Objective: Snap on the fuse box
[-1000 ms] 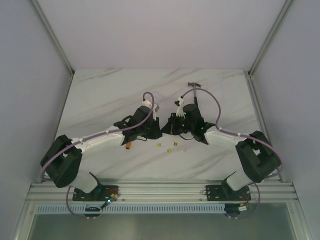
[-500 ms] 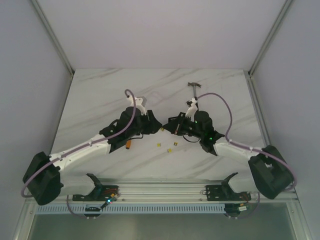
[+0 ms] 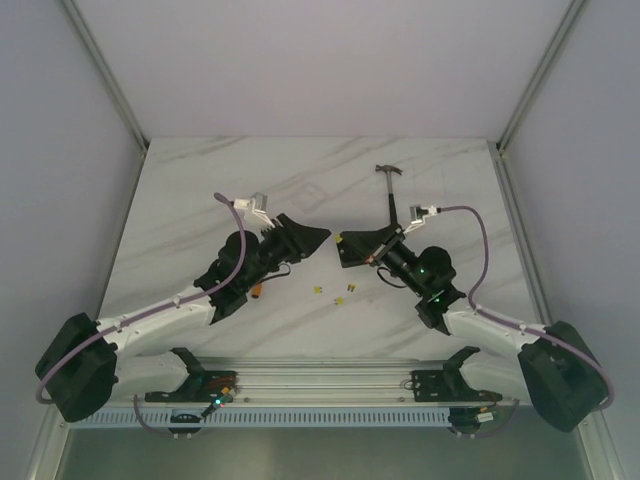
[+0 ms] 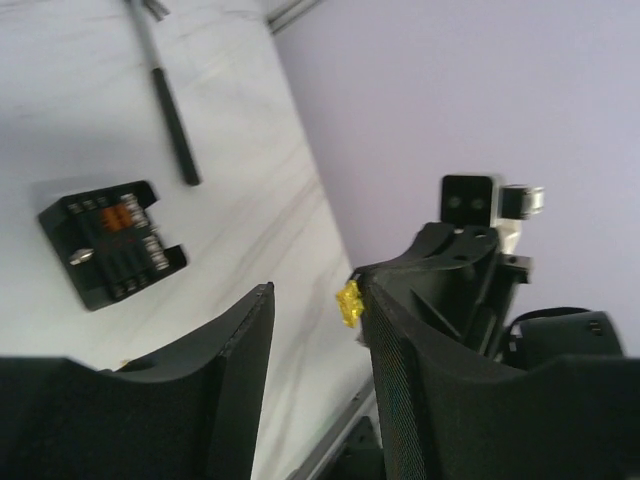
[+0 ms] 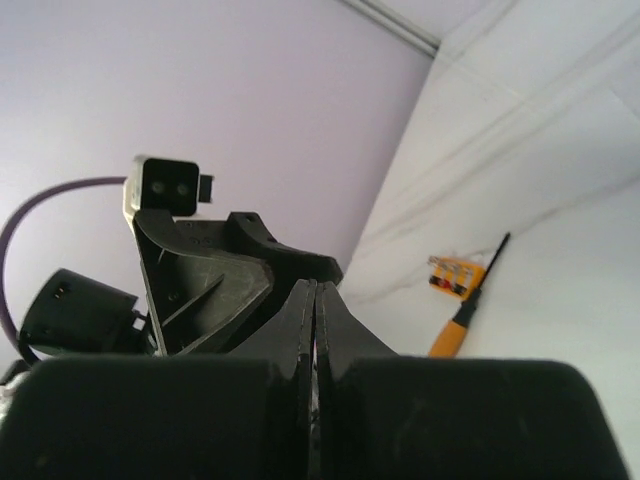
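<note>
The fuse box [image 4: 110, 245] lies flat just beside the hammer [image 4: 173, 130], lid state unclear, while the left gripper [image 4: 315, 320], spread empty, and right gripper [image 5: 315, 292], clenched, hover short of that hammer, seemingly about to pass the yellow fuse from the right gripper to the left.

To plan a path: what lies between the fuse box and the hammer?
Nothing: bare table separates the fuse box from the hammer, in the left wrist view.

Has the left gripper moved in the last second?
Yes. The left gripper has shifted toward the far side of the table, away from the loose fuses.
</note>
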Controlling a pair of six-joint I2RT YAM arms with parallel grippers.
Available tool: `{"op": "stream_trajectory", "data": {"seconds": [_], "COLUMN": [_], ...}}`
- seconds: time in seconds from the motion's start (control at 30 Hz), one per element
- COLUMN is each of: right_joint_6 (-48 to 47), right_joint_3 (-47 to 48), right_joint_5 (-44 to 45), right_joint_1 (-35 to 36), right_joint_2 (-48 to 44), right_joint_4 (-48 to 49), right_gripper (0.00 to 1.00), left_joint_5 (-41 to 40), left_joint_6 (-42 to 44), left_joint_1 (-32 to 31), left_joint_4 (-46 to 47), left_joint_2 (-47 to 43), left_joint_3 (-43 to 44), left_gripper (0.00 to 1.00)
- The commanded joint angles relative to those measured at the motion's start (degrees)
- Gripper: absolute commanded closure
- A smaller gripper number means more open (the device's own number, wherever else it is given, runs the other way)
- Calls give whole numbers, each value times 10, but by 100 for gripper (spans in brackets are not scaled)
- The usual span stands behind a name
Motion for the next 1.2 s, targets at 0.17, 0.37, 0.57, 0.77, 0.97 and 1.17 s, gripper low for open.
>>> {"op": "stream_trajectory", "data": {"seconds": [0.17, 0.37, 0.57, 0.77, 0.97, 1.17], "right_joint_6": [45, 56, 62, 67, 71, 74], "right_joint_3": [-36, -44, -48, -53, -57, -59], "right_joint_5": [60, 62, 66, 68, 71, 70], "right_joint_1": [5, 6, 7, 7, 9, 11], "right_joint_2": [-22, -25, -29, -29, -28, -26], "right_joint_4": [132, 158, 166, 175, 180, 186], "right_gripper": [100, 100, 100, 100, 100, 100], "left_joint_5": [15, 17, 31, 41, 35, 28], "left_joint_6": [-35, -40, -51, -47, -46, -48], "left_joint_1": [-29, -39, -43, -52, -55, -55], "left_joint_4": [153, 160, 191, 222, 236, 245], "left_joint_2": [16, 43, 59, 69, 66, 63], "left_joint_3": [-4, 7, 8, 11, 6, 3], "left_gripper": [53, 55, 59, 65, 69, 71]}}
